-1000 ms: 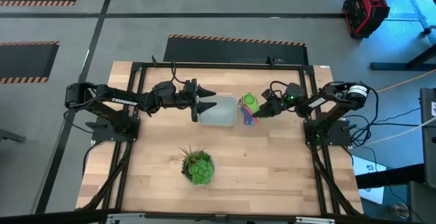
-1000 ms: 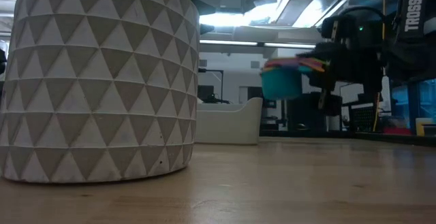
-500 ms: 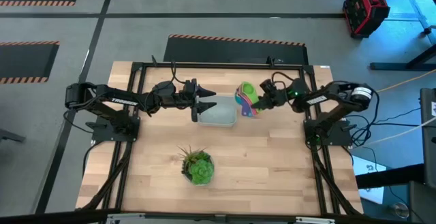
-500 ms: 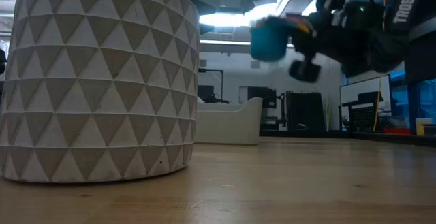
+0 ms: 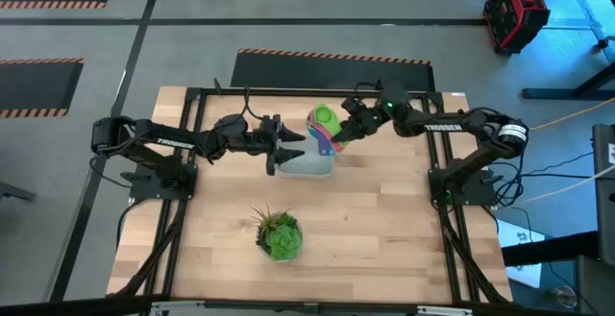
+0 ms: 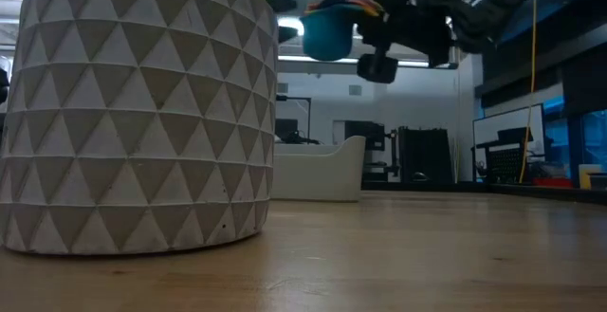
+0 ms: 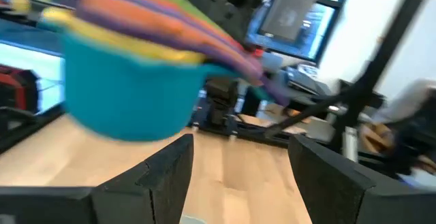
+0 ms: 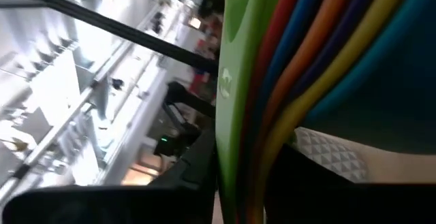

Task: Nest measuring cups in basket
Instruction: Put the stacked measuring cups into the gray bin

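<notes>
Right gripper [image 5: 344, 133] fingers pinch the handles of the nested stack of coloured plastic measuring cups [image 5: 325, 128], held high above the pale grey-blue translucent plastic basket [image 5: 309, 160] on the wooden table [image 5: 384, 220]; left gripper [image 5: 284, 146] fingers spread wide at the basket's end.

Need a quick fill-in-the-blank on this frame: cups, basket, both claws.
1. The stack of measuring cups is held by the ____ claw.
2. In the high view the stack hangs over the basket's ____ corner, far from the plant.
3. The topmost cup in the stack is ____.
4. The left claw sits at the basket's left end with its jaws ____.

Missing words: right; upper right; green; open
</notes>
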`<state>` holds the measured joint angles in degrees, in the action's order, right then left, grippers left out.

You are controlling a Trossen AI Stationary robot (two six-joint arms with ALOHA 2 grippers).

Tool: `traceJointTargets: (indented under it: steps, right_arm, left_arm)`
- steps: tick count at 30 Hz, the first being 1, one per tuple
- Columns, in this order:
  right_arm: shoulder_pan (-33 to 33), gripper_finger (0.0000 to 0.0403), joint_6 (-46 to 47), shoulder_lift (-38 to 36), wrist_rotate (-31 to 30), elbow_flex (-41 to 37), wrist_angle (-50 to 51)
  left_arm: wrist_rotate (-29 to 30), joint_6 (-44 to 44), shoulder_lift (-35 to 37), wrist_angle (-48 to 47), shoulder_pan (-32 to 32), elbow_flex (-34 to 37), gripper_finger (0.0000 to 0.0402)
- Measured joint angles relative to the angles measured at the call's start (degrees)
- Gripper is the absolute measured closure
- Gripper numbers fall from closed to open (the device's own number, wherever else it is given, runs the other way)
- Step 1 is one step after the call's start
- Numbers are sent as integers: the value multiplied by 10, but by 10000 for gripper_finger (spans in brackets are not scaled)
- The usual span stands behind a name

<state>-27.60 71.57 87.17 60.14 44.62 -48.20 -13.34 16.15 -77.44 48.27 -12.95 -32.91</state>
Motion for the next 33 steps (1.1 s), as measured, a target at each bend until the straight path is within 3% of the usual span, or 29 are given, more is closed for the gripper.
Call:
traceJointTargets:
  steps: [6,9,22,33]
  right_arm:
    - [15,318,-150,0,-12,72,230]
    - [20,318,-192,4,-30,82,279]
    - [59,318,-194,106,-51,82,266]
    - [80,318,-162,164,-66,102,211]
  left_arm:
    - [-59,-4,40,-18,-16,0,168]
    - [-57,-22,80,-67,-22,0,168]
    - [80,-108,245,-374,-28,0,168]
    - [113,-108,271,-426,-28,0,168]
